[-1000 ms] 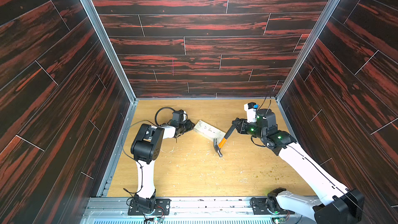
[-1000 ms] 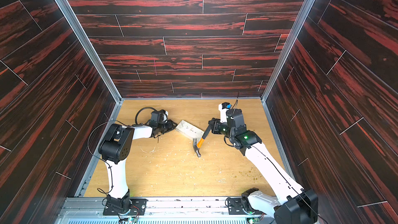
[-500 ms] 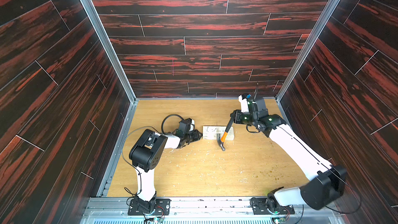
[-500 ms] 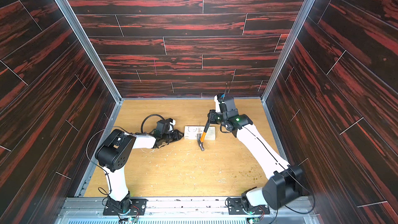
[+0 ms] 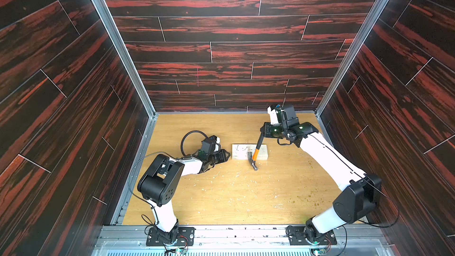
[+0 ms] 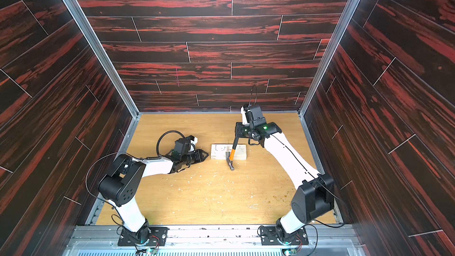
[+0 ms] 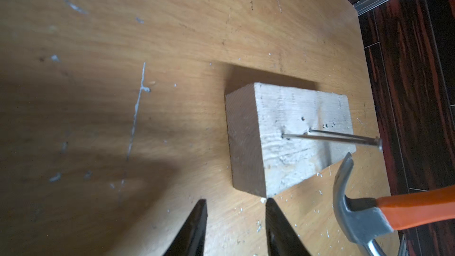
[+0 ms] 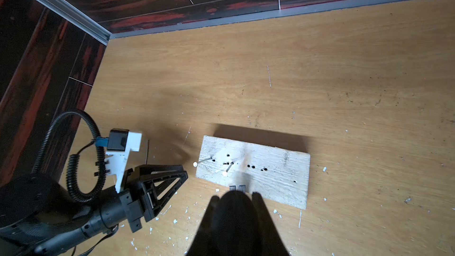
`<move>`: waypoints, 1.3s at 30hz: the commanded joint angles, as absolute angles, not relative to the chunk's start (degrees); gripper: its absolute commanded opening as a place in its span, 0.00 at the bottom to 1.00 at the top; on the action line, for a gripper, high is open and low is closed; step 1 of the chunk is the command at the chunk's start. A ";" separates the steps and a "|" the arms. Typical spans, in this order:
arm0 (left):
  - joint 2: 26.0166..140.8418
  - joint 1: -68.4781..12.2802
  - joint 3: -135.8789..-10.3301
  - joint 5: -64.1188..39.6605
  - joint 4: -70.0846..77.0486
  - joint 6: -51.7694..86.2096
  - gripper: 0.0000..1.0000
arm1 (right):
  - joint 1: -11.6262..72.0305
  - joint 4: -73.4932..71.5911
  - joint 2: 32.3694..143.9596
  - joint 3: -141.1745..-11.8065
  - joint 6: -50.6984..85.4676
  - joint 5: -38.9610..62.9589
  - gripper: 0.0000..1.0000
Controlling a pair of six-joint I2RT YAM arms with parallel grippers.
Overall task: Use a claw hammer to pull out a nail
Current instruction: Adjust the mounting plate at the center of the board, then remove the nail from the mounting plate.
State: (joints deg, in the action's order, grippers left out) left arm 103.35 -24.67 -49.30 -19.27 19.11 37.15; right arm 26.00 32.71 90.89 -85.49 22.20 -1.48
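Claw hammer clamped in right gripper; left gripper parted, empty, beside wood block. Block unrestrained: likely dragged up or tipped once nail is levered.

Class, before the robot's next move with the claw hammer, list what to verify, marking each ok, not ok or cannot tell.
1. Right gripper shut on the black handle of the silver-headed, orange-necked claw hammer: ok.
2. Two steel nails standing proud of the pale wooden block: ok.
3. Claw hooked under a nail head: not ok; clear of both.
4. Left gripper bracing the block: not ok; open, not touching.
5. How firmly the nails sit: cannot tell.
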 commanded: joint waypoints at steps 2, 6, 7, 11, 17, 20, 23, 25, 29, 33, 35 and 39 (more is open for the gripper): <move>103.23 -24.70 -51.93 -19.35 17.18 35.86 0.42 | 26.19 30.83 92.43 -89.99 22.42 -0.14 0.00; 104.31 -24.65 -52.63 -20.14 17.74 36.04 0.42 | 26.19 31.53 94.96 -92.80 22.15 0.59 0.00; 104.41 -24.68 -52.71 -20.26 17.84 36.10 0.42 | 26.18 31.62 95.56 -93.34 22.07 0.85 0.00; 104.74 -24.74 -53.23 -20.41 17.75 35.92 0.42 | 26.18 31.54 96.95 -94.70 22.15 0.71 0.00; 105.88 -24.96 -54.15 -21.17 17.95 36.11 0.42 | 26.19 33.39 99.60 -99.41 22.17 0.88 0.00; 106.06 -25.13 -54.54 -21.19 17.99 36.12 0.42 | 26.19 34.21 100.59 -101.57 22.08 0.86 0.00; 106.56 -25.42 -55.16 -21.52 17.93 36.21 0.42 | 26.28 33.51 100.72 -101.77 22.30 1.55 0.00; 106.86 -25.79 -55.74 -21.46 17.60 35.96 0.42 | 26.35 33.80 101.11 -102.42 22.34 1.75 0.00; 108.04 -26.31 -56.89 -21.56 16.70 35.65 0.42 | 26.46 34.70 101.59 -103.99 22.15 1.50 0.00; 109.53 -26.58 -58.14 -21.98 16.56 35.92 0.42 | 26.56 36.00 101.63 -106.33 21.75 1.34 0.00; 110.04 -26.72 -58.49 -22.02 16.52 36.12 0.42 | 26.88 36.85 101.53 -107.42 21.49 1.18 0.00; 111.08 -27.07 -59.31 -21.55 16.12 36.63 0.42 | 27.93 37.96 101.01 -109.28 21.03 0.97 0.00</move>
State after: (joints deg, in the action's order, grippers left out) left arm 109.97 -26.72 -57.36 -21.41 17.15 36.69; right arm 26.79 40.84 102.13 -105.54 20.36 -0.95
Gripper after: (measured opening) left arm 0.418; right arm 0.205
